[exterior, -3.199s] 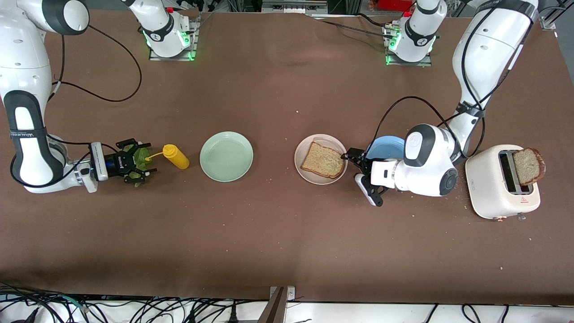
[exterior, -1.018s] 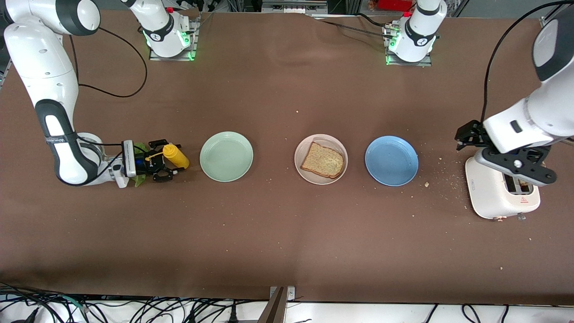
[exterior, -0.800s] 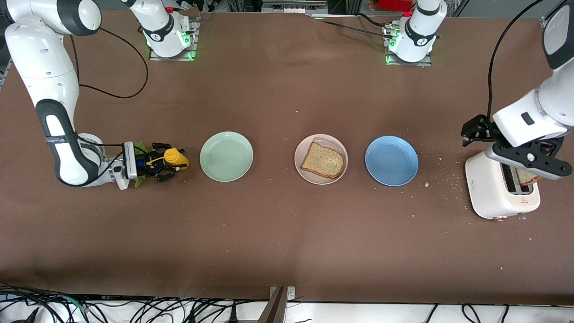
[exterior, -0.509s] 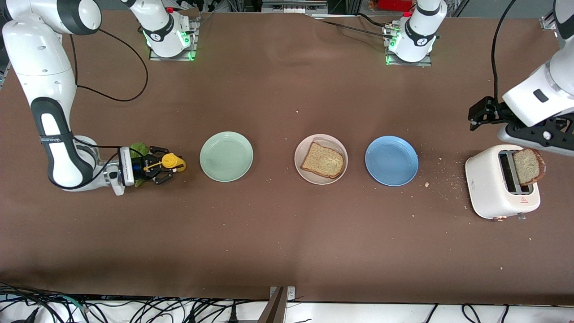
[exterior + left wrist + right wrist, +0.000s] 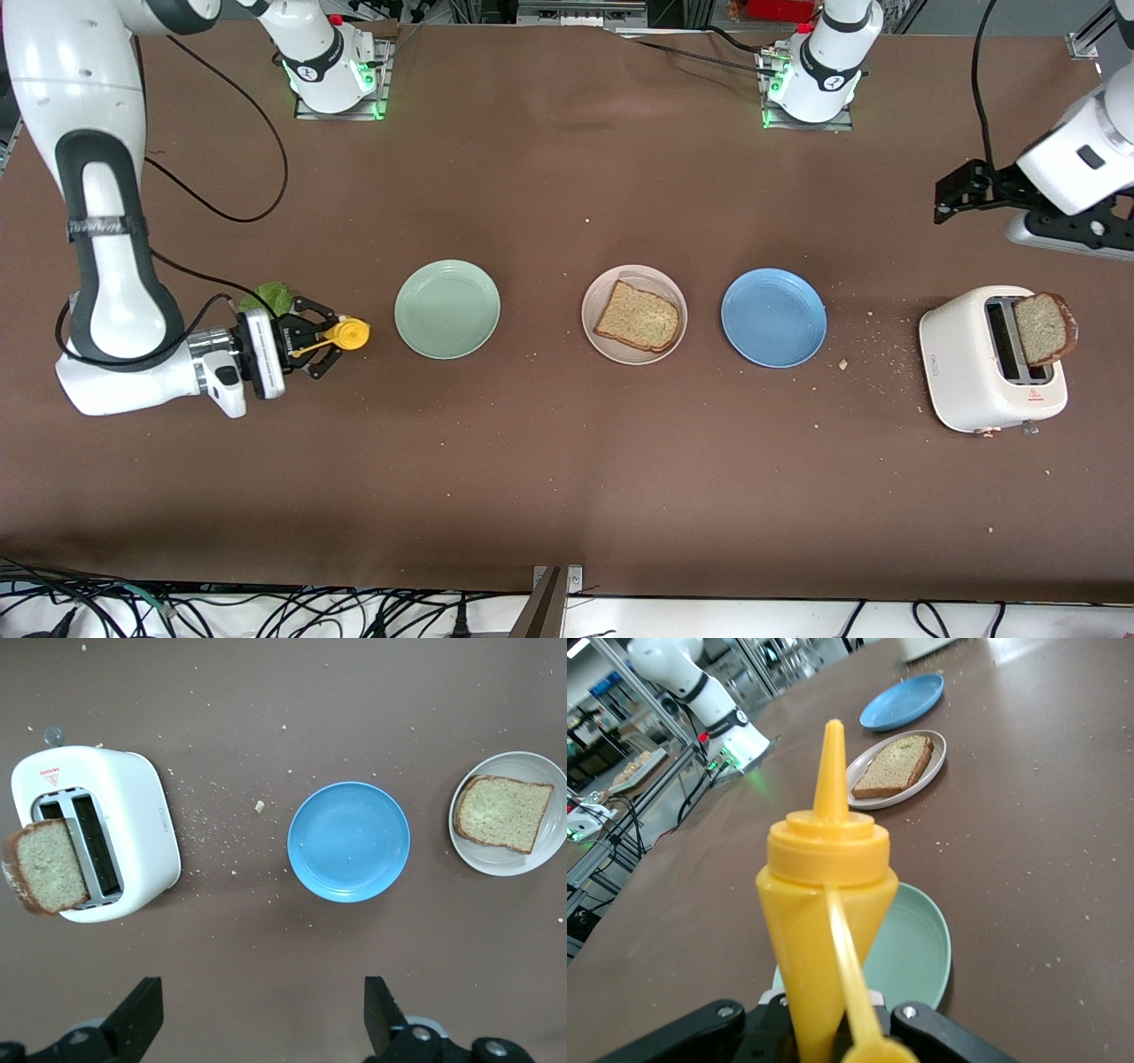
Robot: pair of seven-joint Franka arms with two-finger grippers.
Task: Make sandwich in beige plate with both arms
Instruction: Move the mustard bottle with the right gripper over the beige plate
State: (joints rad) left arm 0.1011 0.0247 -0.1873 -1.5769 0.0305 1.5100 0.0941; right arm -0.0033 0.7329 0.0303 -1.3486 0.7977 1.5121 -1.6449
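Near the counter's [image 5: 567, 496] right-arm end, the right claw [image 5: 321, 338] grips the yellow squeeze bottle [image 5: 344, 334]; the left claw [image 5: 961, 190] gapes empty above the toaster [image 5: 966, 363].

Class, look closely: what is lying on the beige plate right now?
One slice of speckled brown bread lies on the beige plate. No lettuce tops it; anything under the slice is covered.
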